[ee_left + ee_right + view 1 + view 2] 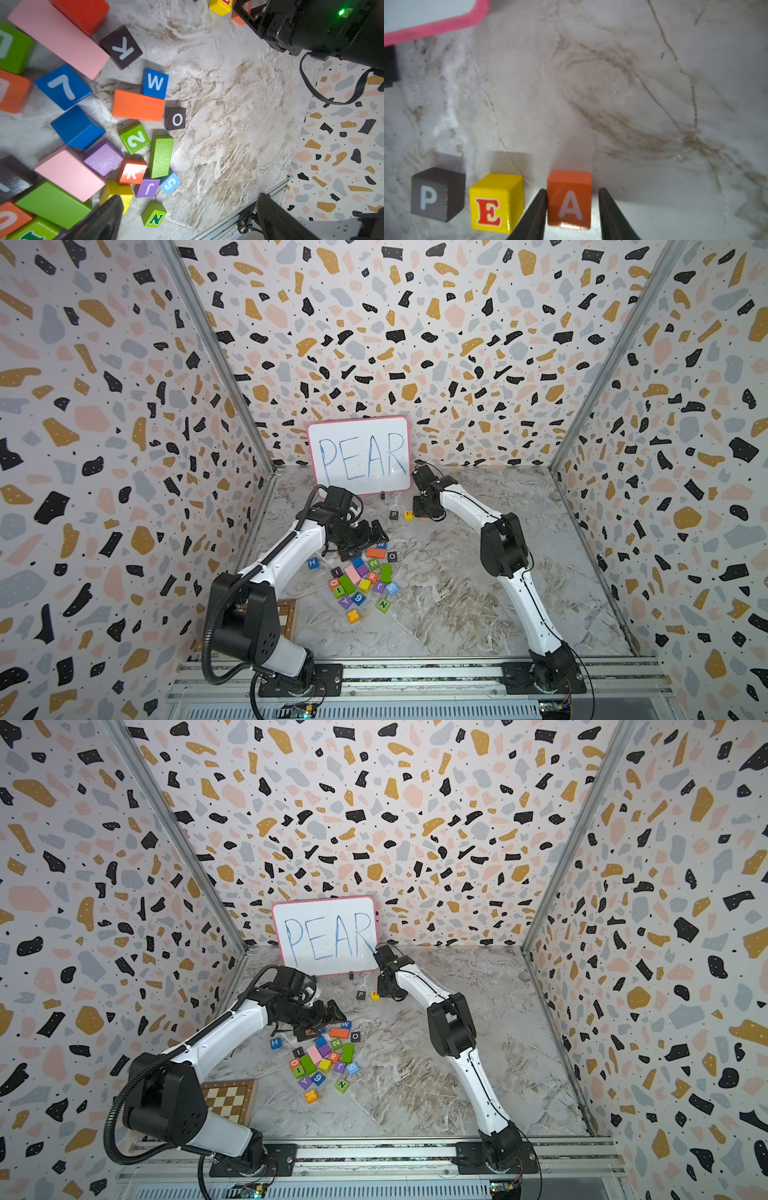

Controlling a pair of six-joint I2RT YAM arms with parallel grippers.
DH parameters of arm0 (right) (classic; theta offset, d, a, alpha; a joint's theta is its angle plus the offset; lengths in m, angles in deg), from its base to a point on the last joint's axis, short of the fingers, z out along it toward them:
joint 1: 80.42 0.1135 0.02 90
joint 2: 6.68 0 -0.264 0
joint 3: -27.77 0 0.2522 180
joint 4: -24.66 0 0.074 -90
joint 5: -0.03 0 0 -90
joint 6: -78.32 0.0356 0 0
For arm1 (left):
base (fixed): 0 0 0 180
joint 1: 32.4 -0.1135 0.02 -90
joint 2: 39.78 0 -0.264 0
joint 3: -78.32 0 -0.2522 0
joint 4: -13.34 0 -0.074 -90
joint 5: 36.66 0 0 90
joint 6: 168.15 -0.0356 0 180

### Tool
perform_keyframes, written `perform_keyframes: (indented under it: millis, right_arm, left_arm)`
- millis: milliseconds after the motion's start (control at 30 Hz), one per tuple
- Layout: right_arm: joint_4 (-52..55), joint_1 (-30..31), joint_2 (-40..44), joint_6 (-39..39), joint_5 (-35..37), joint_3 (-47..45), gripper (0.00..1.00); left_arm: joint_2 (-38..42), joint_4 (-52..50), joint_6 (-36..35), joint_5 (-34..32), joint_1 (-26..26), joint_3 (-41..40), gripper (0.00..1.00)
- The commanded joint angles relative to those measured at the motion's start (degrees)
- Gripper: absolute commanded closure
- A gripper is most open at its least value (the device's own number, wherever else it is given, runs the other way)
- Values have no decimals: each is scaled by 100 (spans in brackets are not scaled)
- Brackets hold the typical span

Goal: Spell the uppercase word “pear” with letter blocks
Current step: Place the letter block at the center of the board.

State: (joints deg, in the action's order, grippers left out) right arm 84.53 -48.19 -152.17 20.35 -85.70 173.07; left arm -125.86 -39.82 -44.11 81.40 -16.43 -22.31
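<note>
In the right wrist view three letter blocks stand in a row on the marble table: black P (437, 195), yellow E (496, 202) and orange A (569, 199). My right gripper (572, 189) straddles the A. One finger lies along its side and the other stands a small gap off, so it is open. In both top views P (394, 514) and E (408, 514) sit in front of the whiteboard, and the right gripper (424, 512) covers A. The orange-red R (373, 576) (132, 171) lies in the pile. My left gripper (189, 197) hovers wide open and empty above the pile's far edge (376, 535).
A whiteboard (359, 456) reading PEAR leans on the back wall. The pile holds several other cubes and long pink (60, 35), green (161, 155) and orange (138, 105) blocks. A chessboard (228, 1100) lies by the left arm's base. A rail (415, 672) runs along the front.
</note>
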Motion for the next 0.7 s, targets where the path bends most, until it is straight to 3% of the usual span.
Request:
perform_keyframes:
  millis: [0, 133, 300, 400, 533, 667]
  right_arm:
    - [216, 33, 649, -155, 126, 65, 57]
    - [207, 47, 838, -310, 198, 73, 55]
    - [-163, 221, 1185, -962, 253, -403, 43]
    - [-658, 534, 1648, -1441, 312, -1175, 35]
    - [-1817, 1141, 2736, -2217, 733, -2900, 23]
    - [-2650, 1482, 3508, -2446, 562, -4326, 14]
  left_arm:
    - [196, -136, -106, 6, -67, -30, 1]
    - [215, -345, -258, -28, -118, 91, 1]
    - [337, -330, -270, -126, -173, 19, 1]
    - [231, -409, -298, -84, -173, 49, 1]
    - [421, -524, -301, -335, -173, -140, 1]
    - [570, -898, -382, -660, -203, -246, 1]
